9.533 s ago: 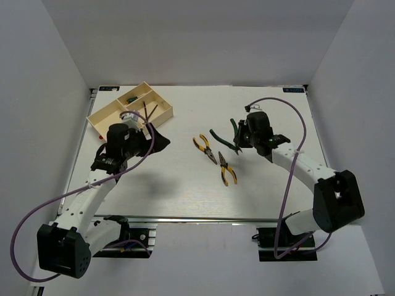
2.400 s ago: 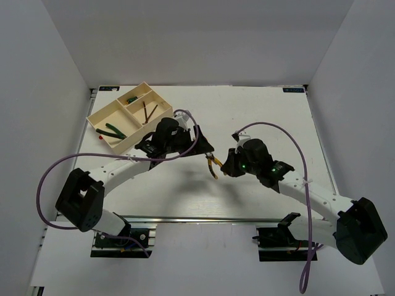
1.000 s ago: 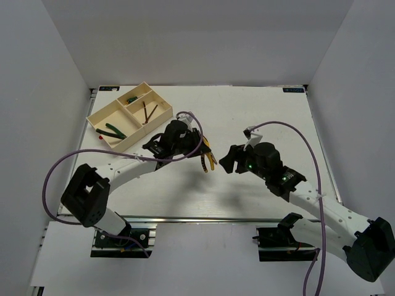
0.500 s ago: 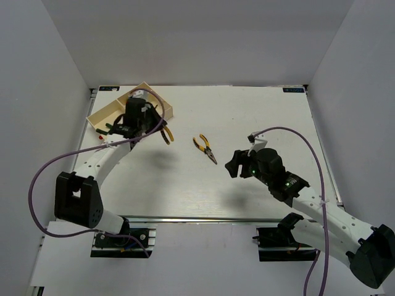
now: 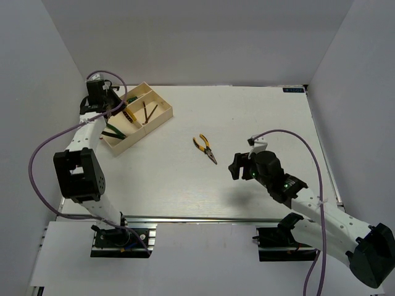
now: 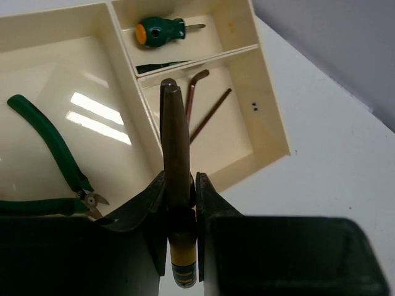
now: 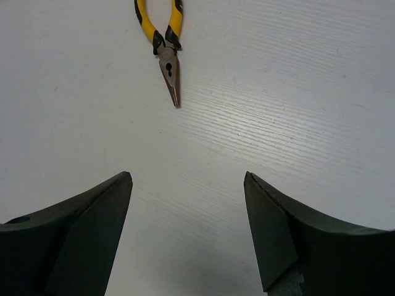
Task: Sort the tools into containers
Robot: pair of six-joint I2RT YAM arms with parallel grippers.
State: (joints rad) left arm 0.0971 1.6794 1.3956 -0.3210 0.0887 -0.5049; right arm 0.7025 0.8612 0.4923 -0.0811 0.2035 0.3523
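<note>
My left gripper [image 6: 179,182] is shut on yellow-handled pliers [image 6: 175,135], their dark nose pointing out over the cream tray [image 6: 271,123]. In the top view that gripper [image 5: 117,106] hangs over the tray [image 5: 145,129] at the far left. The tray's long section holds green-handled pliers [image 6: 52,145]. One small section holds a green screwdriver piece [image 6: 160,31], the other two thin dark rods [image 6: 203,108]. A second pair of yellow-handled pliers [image 5: 205,148] lies mid-table. My right gripper [image 7: 188,179] is open and empty, just short of those pliers [image 7: 166,43].
The tray sits at the table's far left corner, close to the left wall [image 5: 43,92]. My right arm [image 5: 290,188] stretches over the near right of the white table [image 5: 259,117].
My left arm has swung left with the yellow pliers, from mid-table to above the tray. My right gripper has drawn back slightly and opened wider.
</note>
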